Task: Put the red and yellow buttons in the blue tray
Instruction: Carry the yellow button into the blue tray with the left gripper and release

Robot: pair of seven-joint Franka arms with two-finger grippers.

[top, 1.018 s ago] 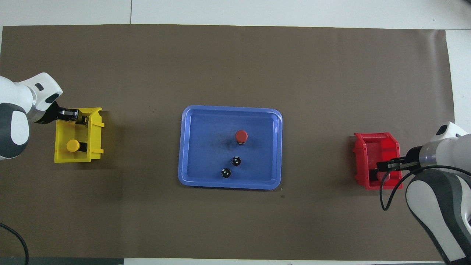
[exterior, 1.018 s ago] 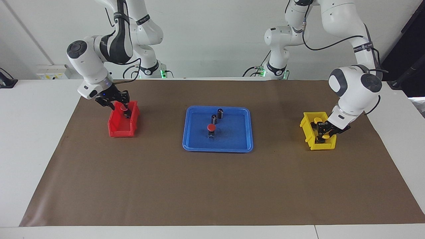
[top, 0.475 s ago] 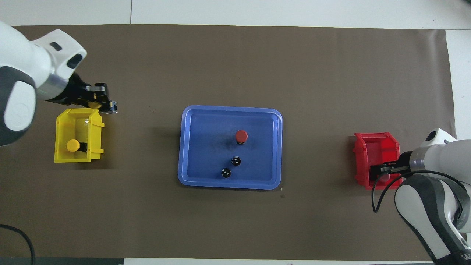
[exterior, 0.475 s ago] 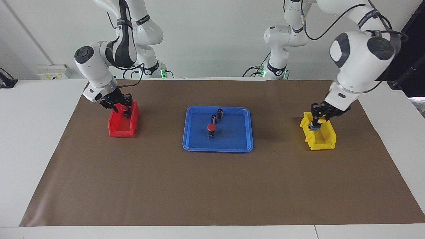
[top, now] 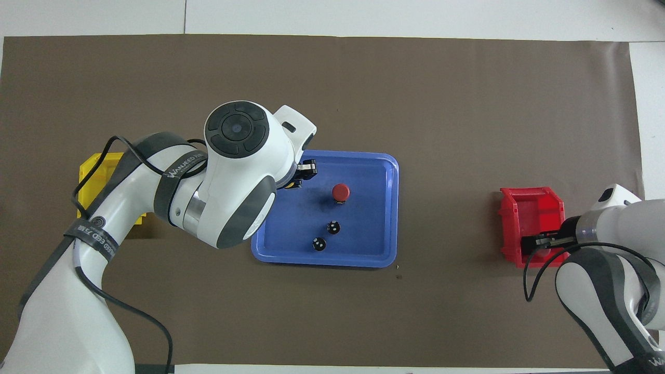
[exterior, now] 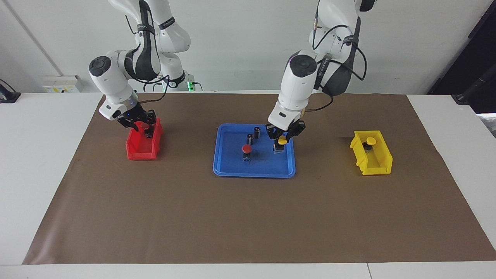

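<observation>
Two grippers, left (exterior: 282, 140) clamping a yellow button (exterior: 282, 142), right (exterior: 140, 124) unclear, over brown mat (exterior: 248, 217).

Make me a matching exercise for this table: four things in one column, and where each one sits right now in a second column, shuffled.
Things
1. red button on its own base
2. yellow button in the left pincer
3. other yellow button
4. red button at the right pincer

Places
A. in the yellow bin
B. in the red bin
C. standing in the blue tray, beside two dark cylinders
D. held over the blue tray's edge toward the left arm's end

Pairs: 1-C, 2-D, 3-A, 4-B
</observation>
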